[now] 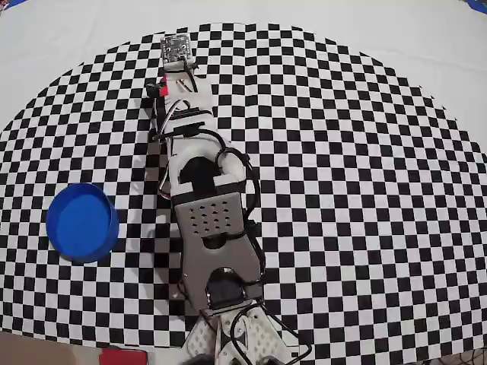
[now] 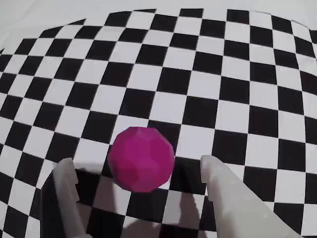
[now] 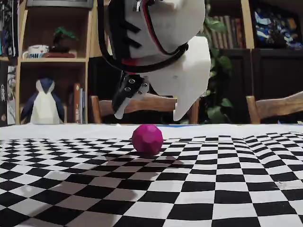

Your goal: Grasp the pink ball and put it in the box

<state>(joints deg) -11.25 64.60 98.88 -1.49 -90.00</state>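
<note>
Pink ball resting on the checkered cloth, faceted surface visible in the wrist view, between the two white fingertips with gaps on both sides. Gripper spread apart, poised just above the ball in the fixed view, not touching it. Blue round box well apart, at the left of the overhead view, ball hidden there under the arm.

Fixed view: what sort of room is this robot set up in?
Probably a home living or dining room: wooden chairs stand behind the checkered table, with bookshelves, a toy penguin and a houseplant.
</note>
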